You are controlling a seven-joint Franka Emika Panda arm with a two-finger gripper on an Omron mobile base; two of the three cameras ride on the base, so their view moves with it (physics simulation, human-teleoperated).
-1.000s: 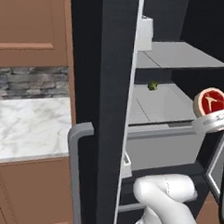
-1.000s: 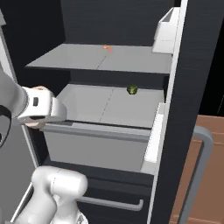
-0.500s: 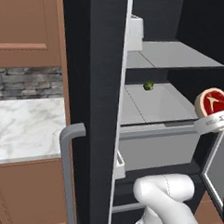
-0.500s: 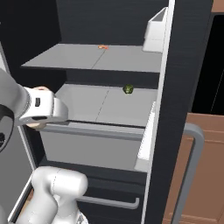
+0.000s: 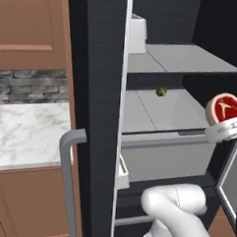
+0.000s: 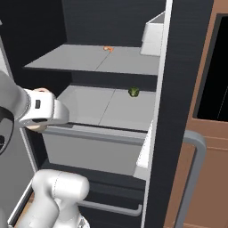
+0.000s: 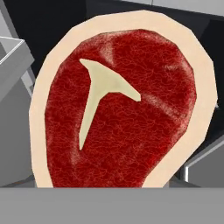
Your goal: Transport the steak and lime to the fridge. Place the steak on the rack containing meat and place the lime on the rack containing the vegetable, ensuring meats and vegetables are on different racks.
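At the open fridge (image 5: 97,90), the tool (image 5: 228,127) grips the steak (image 5: 226,108), poised right of the lower rack, which holds the vegetable (image 5: 161,91). Judging from this, neither steak nor lime is shelved yet.

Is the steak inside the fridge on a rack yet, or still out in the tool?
Still out. The steak stands on edge above the robot's wrist, level with the lower rack but off its right front, touching neither shelf. The grip itself is hidden.

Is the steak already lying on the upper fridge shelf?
No: in the left base view the steak is held up at the arm's end, in front of the fridge, below the upper shelf.
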